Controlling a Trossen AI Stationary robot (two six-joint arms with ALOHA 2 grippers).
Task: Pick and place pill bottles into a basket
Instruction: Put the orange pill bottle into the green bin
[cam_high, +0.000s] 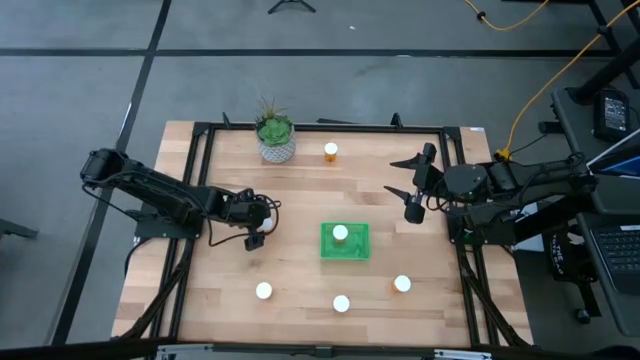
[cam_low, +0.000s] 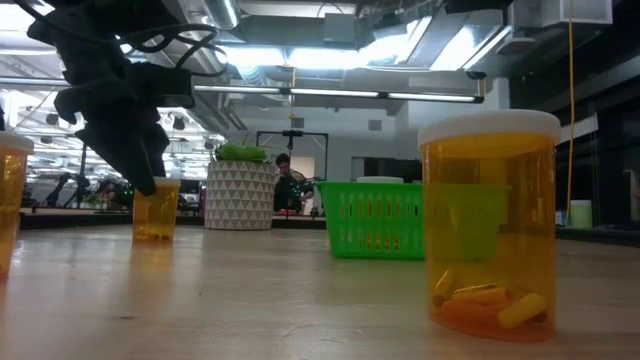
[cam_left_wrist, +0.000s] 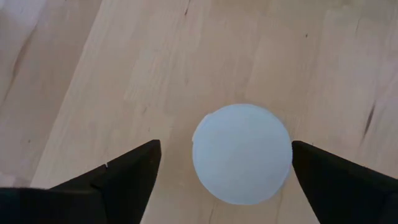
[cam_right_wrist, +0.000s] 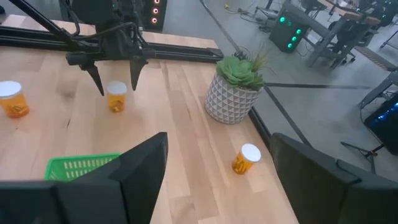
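Note:
My left gripper (cam_high: 254, 240) points down, open, over an orange pill bottle. The bottle's white cap (cam_left_wrist: 241, 152) stands between the two fingers, and I see no touch. The right wrist view (cam_right_wrist: 116, 96) and the low view (cam_low: 155, 210) show this bottle upright on the table under the gripper (cam_low: 140, 150). The green basket (cam_high: 344, 241) holds one upright bottle (cam_high: 341, 233). Other bottles stand at the far edge (cam_high: 331, 151) and near the front (cam_high: 263, 291) (cam_high: 341, 303) (cam_high: 402, 284). My right gripper (cam_high: 400, 177) is open and empty, right of the basket.
A white-potted green plant (cam_high: 274, 135) stands at the far edge, left of the far bottle. Bare wood lies between the basket and my left gripper. A black frame rail (cam_high: 320, 127) borders the table. A person sits in the room far behind (cam_low: 288, 180).

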